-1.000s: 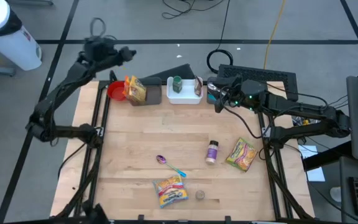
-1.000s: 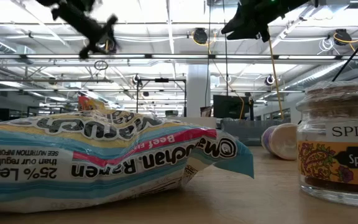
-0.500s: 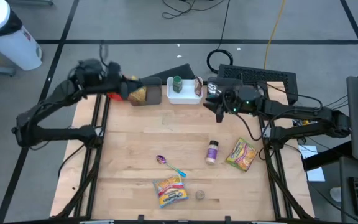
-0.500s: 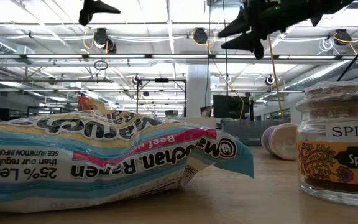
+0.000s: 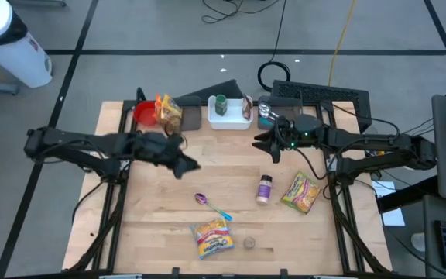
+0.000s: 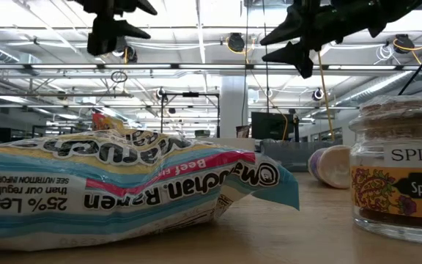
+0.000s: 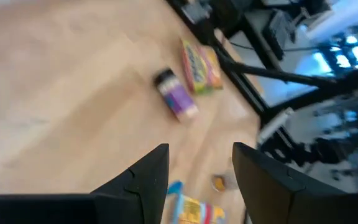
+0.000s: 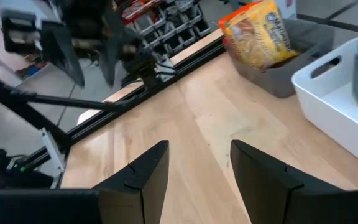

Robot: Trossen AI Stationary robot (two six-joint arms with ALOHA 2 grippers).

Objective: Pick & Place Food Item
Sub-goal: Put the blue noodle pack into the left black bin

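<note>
Orange bag in grey bin beside white tray

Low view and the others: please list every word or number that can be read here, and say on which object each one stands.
"Maruchan Ramen", upside down: blue, white and pink noodle packet.
"Beef", upside down: the packet's pink band.
"25% Less", upside down: same packet.
"SEE NUTRITION INFORMATION", upside down: same packet.
"SPICE": white label of the glass jar.
"Spanis", cut off by the picture's edge: same jar.
Yellow packet and purple-labelled bottle: print too small to read.
</note>
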